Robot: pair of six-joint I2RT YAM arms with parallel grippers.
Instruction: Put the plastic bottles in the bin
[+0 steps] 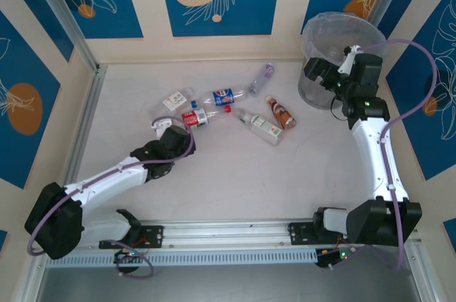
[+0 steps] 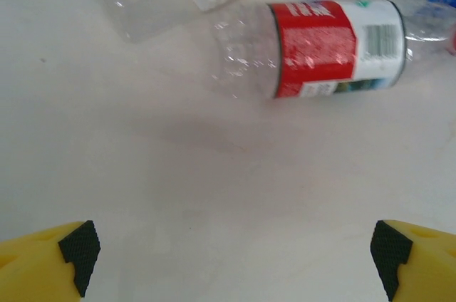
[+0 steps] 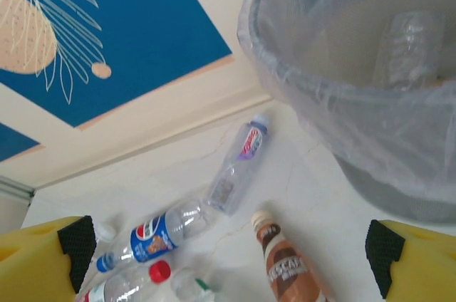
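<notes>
Left gripper [image 2: 235, 248] wide open, empty | right gripper [image 3: 231, 252] wide open, empty | six bottles [image 1: 194, 117] on table [image 1: 235, 181] | one in bin [image 3: 399, 174]

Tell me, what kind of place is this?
Probably a robot test booth: two robot arms bolted to a white table, blue leaf-painted panels around it, and plastic bottles scattered near a bin.

red-label bottle [image 2: 320, 49] lying on white table [image 2: 178, 195]; gripper [image 2: 231, 252] spread wide, empty.
</notes>
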